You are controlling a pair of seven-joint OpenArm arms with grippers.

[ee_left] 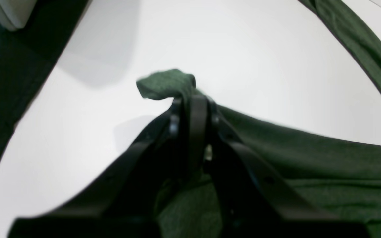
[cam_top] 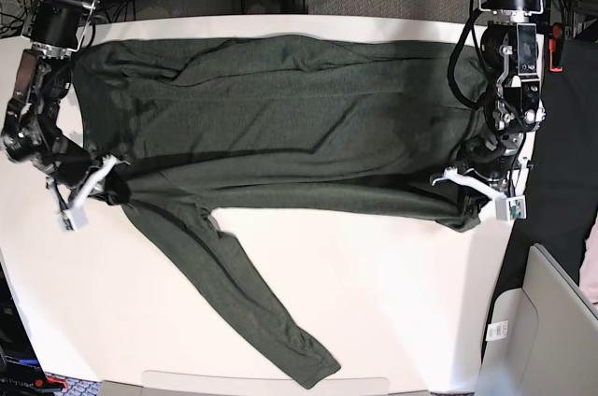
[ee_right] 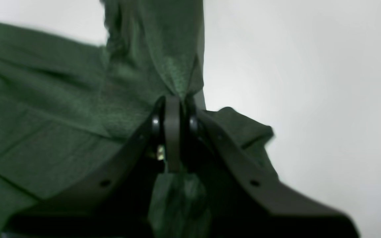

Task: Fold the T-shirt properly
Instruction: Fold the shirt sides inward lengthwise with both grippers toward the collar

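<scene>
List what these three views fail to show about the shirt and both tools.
- Left wrist view: the left tool is shut on the shirt; how deep the fabric sits is hidden by its fingers.
- Right wrist view: blurred; the right tool is shut on cloth, its own body covering the fabric below.
- Base view: the shirt's second sleeve is not visible; the tools are too small to judge.

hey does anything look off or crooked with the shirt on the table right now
Yes. One long sleeve trails diagonally toward the table's near edge instead of lying along the T-shirt. The body is spread flat, opposite ends of one long edge pinched by the left hand and right hand.
</scene>
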